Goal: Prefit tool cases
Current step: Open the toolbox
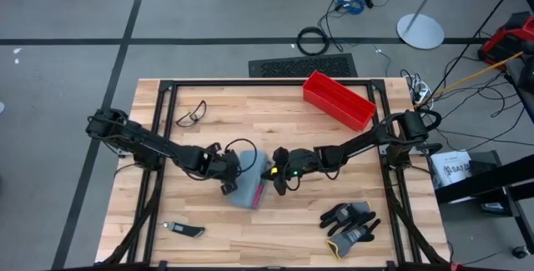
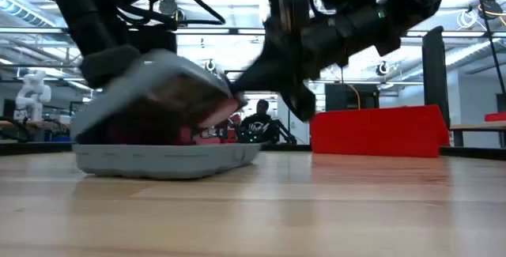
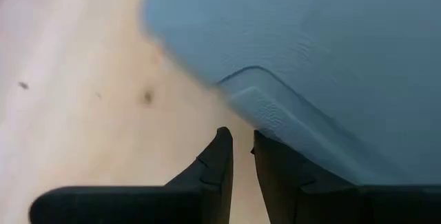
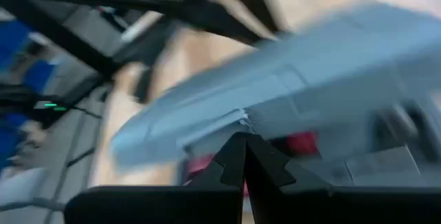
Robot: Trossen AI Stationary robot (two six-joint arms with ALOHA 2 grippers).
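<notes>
Nearest you at the table's front edge lie a pair of black and grey gloves [image 1: 350,223] to the right and a small dark tool [image 1: 184,230] to the left, both well apart from the work.

At mid-table sits the tool case [image 1: 249,184], its base flat on the wooden table [image 1: 250,242] and its lid tilted partly down over it. In the low view the case [image 2: 162,115] shows a wedge-shaped gap at the right, with red items visible inside. Your left gripper [image 1: 232,173] is at the case's left side; in its wrist view the fingers [image 3: 215,160] stand slightly parted beside the lid's edge, and I cannot tell whether they pinch it. Your right gripper [image 1: 278,176] is at the open side, its fingers [image 4: 241,156] pressed fully together, the tip just under the lid's lip. I judge the left arm steadies the lid while the right works as a probe at the gap, so that the lid lifts open to expose the contents.

Farther back lie safety glasses [image 1: 191,113] to the left and a red bin [image 1: 338,99] to the right, clear of the arms.

No brand, label or writing is legible on the case or bin.
</notes>
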